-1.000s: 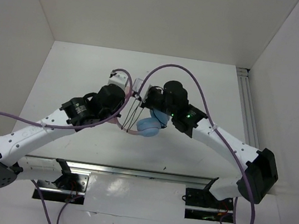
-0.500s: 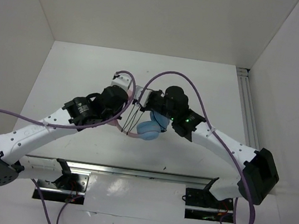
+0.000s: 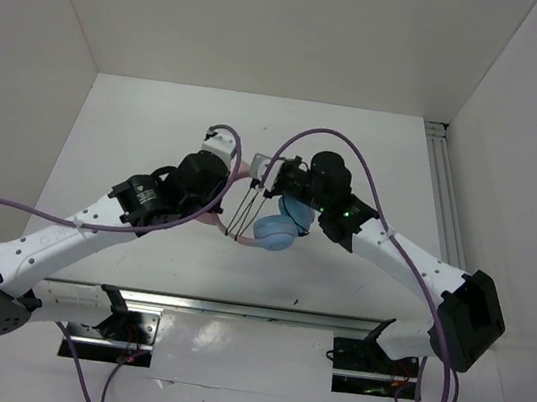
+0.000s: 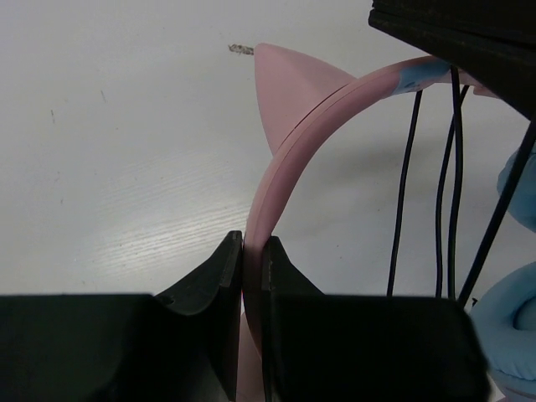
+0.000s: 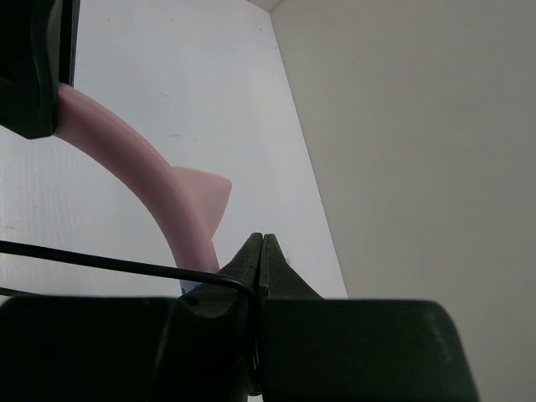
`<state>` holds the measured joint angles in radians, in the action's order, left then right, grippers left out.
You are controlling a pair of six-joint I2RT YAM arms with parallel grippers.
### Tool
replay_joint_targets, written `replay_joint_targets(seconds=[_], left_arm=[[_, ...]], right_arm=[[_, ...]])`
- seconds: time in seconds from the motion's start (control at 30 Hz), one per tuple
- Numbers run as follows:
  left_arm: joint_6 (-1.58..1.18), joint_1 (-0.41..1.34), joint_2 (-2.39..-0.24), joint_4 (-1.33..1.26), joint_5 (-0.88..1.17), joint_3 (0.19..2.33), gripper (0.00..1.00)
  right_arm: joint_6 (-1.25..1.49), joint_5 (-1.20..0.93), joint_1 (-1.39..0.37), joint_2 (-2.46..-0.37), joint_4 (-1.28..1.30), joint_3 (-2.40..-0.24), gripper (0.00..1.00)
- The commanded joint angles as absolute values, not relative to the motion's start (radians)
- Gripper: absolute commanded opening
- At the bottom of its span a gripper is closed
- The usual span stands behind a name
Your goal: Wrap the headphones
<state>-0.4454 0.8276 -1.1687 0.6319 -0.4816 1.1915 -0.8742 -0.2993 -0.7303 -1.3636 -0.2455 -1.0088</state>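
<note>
The headphones are held off the table between both grippers. My left gripper is shut on the thin pink headband, just below its cat-ear point. My right gripper is shut on the thin black cord, close beside the headband. Strands of the cord run taut from the right gripper down past the light blue ear cups, which hang under the right wrist. The ear cups also show at the right edge of the left wrist view.
Thick purple robot cables loop above both wrists. A metal rail runs along the table's right edge and another along the near edge. White walls close in the table on three sides.
My right gripper has moved a little to the right with the cord, and the ear cups have shifted right with it. The left gripper still holds the headband, shifted slightly.
</note>
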Motion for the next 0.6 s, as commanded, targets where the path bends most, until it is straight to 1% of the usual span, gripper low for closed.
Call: replay_joint_targets(seconds=[0.0, 0.2, 0.23, 0.43, 0.5, 0.57], left_arm=[[-0.365, 0.851, -1.108, 0.758, -0.367, 1.181, 0.00], [-0.345, 0.862, -1.097, 0.790, -0.365, 1.190, 0.00], [-0.345, 0.862, -1.097, 0.790, -0.377, 1.190, 0.00], [-0.336, 0.862, -1.097, 0.799, -0.387, 1.199, 0.00], [-0.336, 0.862, -1.097, 0.799, -0.387, 1.200, 0.00], [-0.336, 0.862, -1.097, 0.799, -0.387, 1.209, 0.00]], right_arm=[[-0.897, -0.208, -0.631, -1.308, -0.460, -1.034, 0.00], [-0.907, -0.221, -0.598, -1.318, -0.471, -1.043, 0.03], [-0.907, -0.221, -0.598, -1.318, -0.471, -1.052, 0.05], [-0.917, -0.242, -0.586, -1.336, -0.437, -1.072, 0.11], [-0.917, -0.242, -0.577, -1.336, -0.437, -1.072, 0.16], [-0.917, -0.242, -0.577, -1.345, -0.437, -1.063, 0.16]])
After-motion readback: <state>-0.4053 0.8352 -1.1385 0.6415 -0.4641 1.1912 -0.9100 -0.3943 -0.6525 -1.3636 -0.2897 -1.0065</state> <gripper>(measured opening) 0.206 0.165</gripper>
